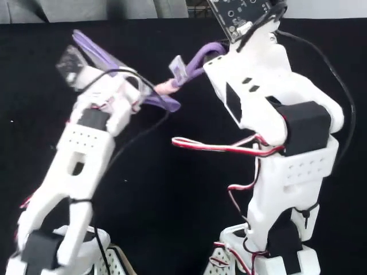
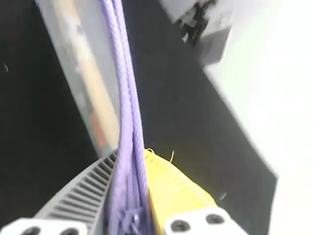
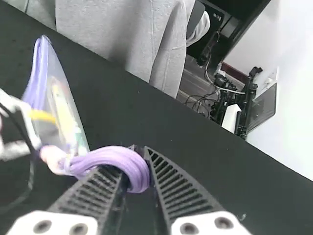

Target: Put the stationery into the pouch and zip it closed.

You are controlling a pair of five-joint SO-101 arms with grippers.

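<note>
The clear pouch [image 1: 109, 62] with its purple zip edge is held up off the black table at the back left. My left gripper [image 1: 135, 94] is shut on that purple edge [image 2: 128, 98]; its grey and yellow fingers [image 2: 171, 186] pinch it. Stationery, among it a wooden pencil [image 2: 90, 83], lies inside the pouch. A purple cord loop [image 1: 200, 57] runs from the pouch's zip end, past a small tag [image 1: 178, 69]. My right gripper [image 1: 215, 52] is shut on the cord loop [image 3: 117, 161], right gripper [image 3: 137, 156] higher than the pouch [image 3: 54, 107] and off to its right.
The black tablecloth [image 1: 172, 189] covers the whole table. Both white arm bodies stand at the near edge, with red and white wires [image 1: 218, 148] hanging by the right arm. Beyond the table's far edge are grey fabric [image 3: 122, 34] and cables [image 3: 220, 83].
</note>
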